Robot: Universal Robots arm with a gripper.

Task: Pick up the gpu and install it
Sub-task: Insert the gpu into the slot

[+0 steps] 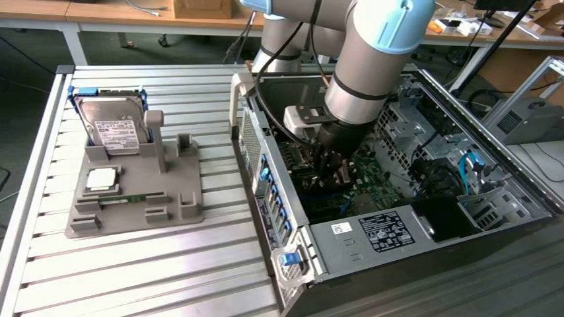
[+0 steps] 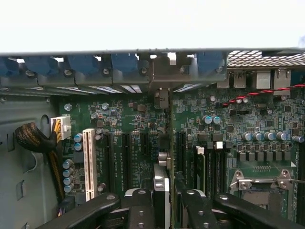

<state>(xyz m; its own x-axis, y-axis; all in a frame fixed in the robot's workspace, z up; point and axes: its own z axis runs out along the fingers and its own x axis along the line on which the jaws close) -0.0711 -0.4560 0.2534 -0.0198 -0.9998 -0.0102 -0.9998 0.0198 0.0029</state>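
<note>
gpu (image 2: 162,188) held edge-on; no legible print

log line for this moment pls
gripper: shut on gpu | place: inside pc case, over motherboard slots | gpu: edge-on, not visibly seated

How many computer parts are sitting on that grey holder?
3: a hard drive standing at its far end, a square silver chip lying in the middle, and a green memory stick along the near edge. Others could hide behind its posts.
</note>
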